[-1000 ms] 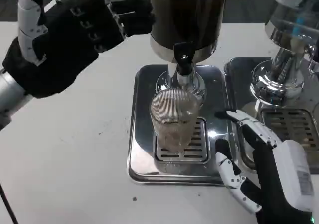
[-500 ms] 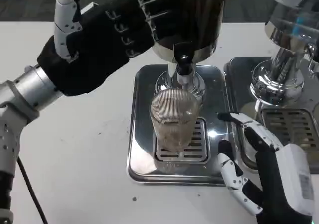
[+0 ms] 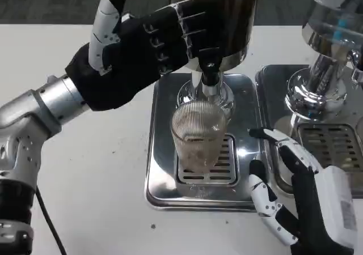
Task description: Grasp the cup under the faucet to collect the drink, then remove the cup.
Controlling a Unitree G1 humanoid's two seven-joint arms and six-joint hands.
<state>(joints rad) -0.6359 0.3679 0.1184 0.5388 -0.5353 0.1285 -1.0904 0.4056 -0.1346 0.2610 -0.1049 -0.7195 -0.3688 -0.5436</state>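
A ribbed clear cup [image 3: 198,135] stands upright on the slotted grate of a steel drip tray [image 3: 161,170], directly under the black faucet [image 3: 209,65] of a dark drink dispenser [image 3: 218,17]. There is a little liquid in the bottom of the cup, but how much is hard to see through the ribs.

The left hand [image 3: 139,54] is raised above the table [image 3: 85,170], to the left of the dispenser. Its fingers are stretched out toward the faucet and the lower part of the dispenser body; whether they touch it I cannot tell. This hand holds nothing.

The right hand [image 3: 298,198] is low at the right front corner of the tray, near the cup but apart from it. Its fingers are spread and it grasps nothing.

On the right stands a second dispenser [image 3: 326,51] with a shiny base, on its own drip tray [image 3: 334,147].
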